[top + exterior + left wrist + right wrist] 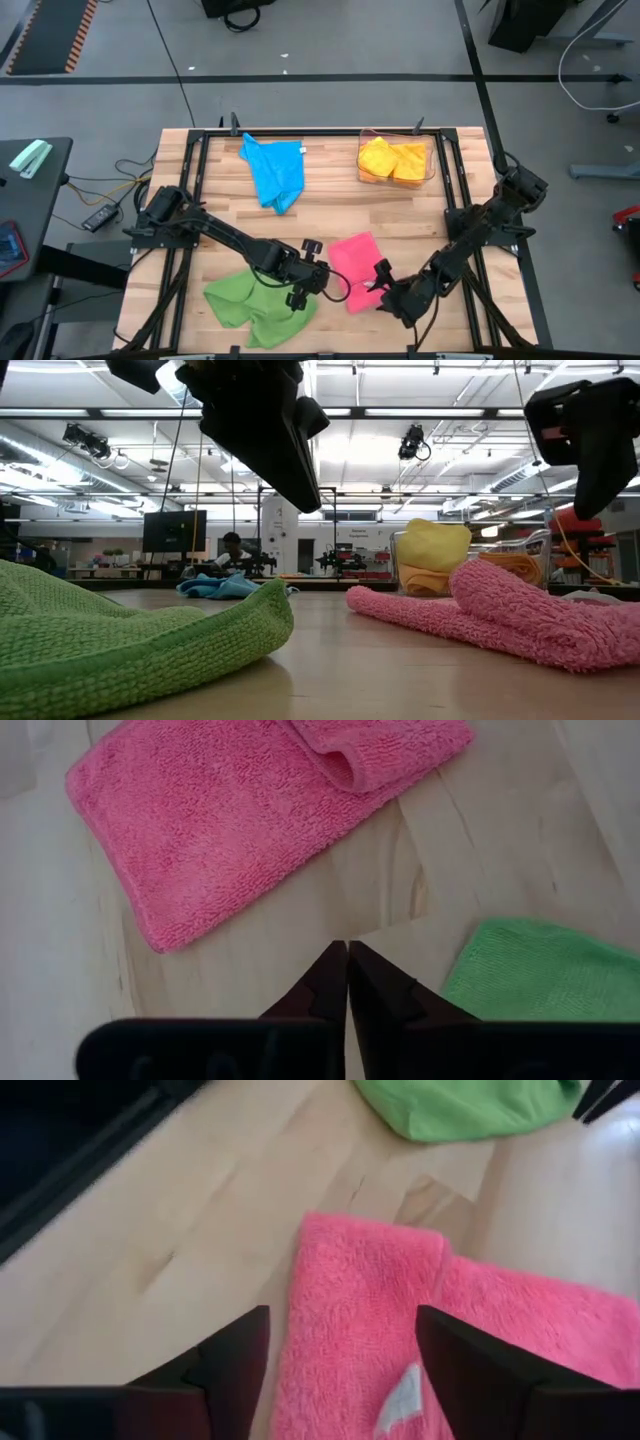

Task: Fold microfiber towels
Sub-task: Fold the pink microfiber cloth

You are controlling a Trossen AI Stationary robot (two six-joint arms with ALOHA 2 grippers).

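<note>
pink towel (pixel 355 265) lying part-folded under right end effector (pixel 340 1350), spread open; left end effector (pixel 347 982) sitting closed, empty; green towel (pixel 255 303) at 7 o'clock, blue towel (pixel 275 172) at 11 o'clock waiting unfolded.

- You have a pale wooden table (pixel 330 215) with a black frame around its edges.
- At its far right corner you'll see a clear plastic bin (pixel 431 168).
- Off the table's left side, black cables and a small black box (pixel 101 217) lie on the grey floor.
- In the low view, you can see a person (pixel 233 549) seated far back in the room, near a dark monitor (pixel 174 531).
</note>
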